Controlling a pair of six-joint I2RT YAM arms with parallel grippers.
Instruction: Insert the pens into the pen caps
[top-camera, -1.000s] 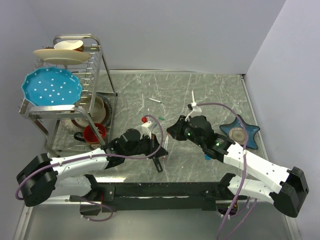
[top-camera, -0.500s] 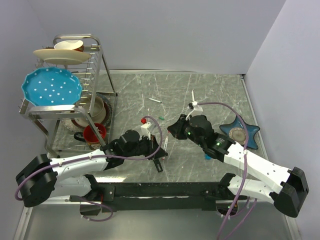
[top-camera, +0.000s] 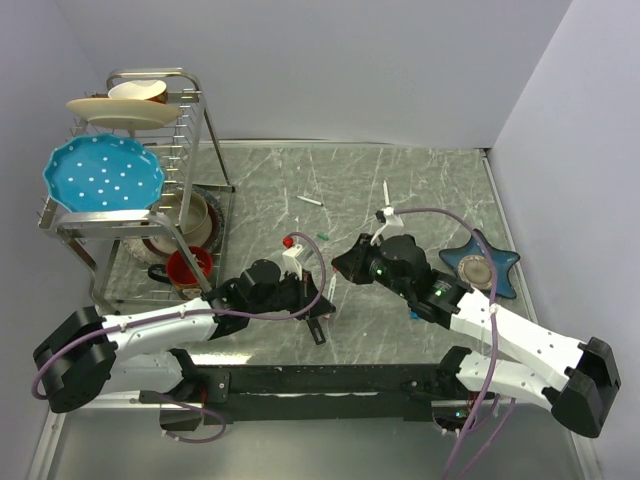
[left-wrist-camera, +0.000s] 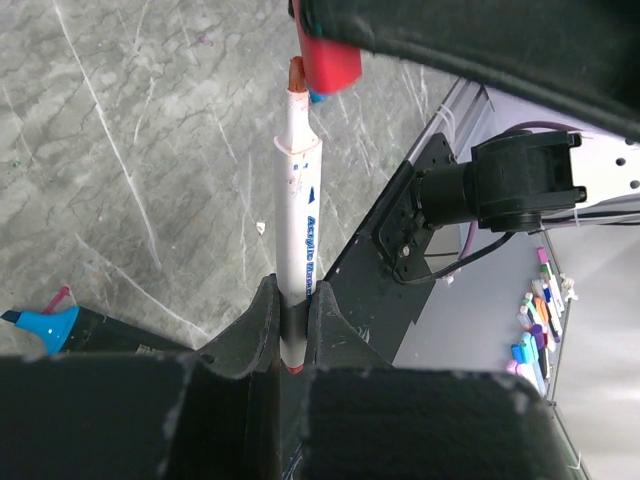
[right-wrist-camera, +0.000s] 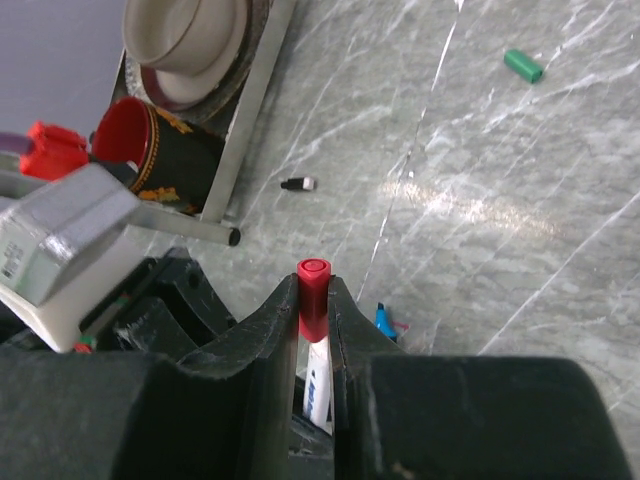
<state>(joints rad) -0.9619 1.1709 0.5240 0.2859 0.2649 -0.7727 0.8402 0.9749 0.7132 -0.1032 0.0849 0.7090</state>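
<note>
From above, the left fingers and right fingers nearly meet; detail there is too small to read. Left wrist: the left fingers pinch the pen, its tip just beside the cap, perhaps touching. Right wrist: the right fingers pinch the cap, the pen roughly in line beneath it.

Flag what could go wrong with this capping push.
1. In the left wrist view the red cap looks offset beside the pen nib, not over it; pushing may jam or bend the nib.
2. The left tool grips only the pen's tail, so side load from the right tool could pivot it.
</note>
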